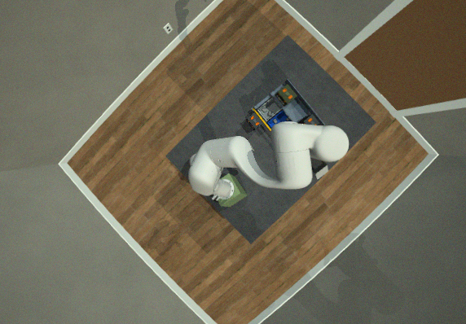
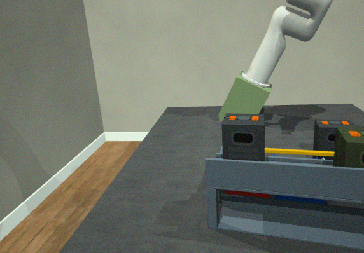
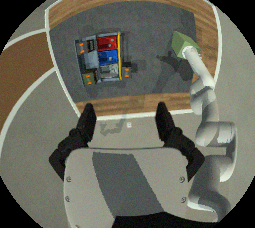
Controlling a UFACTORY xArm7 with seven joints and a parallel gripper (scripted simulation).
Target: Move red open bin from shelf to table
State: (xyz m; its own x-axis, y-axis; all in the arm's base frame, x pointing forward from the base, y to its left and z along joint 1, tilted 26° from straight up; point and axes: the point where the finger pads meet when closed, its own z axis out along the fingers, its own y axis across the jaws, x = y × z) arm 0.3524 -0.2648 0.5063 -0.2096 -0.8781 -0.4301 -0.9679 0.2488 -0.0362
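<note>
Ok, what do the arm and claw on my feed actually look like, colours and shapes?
The arm is glossy white, made of thick rounded tubular links with bulbous joints, rising from a pale green block base. The claw has a light grey body with two black angular fingers. No cables or markings show.
</note>
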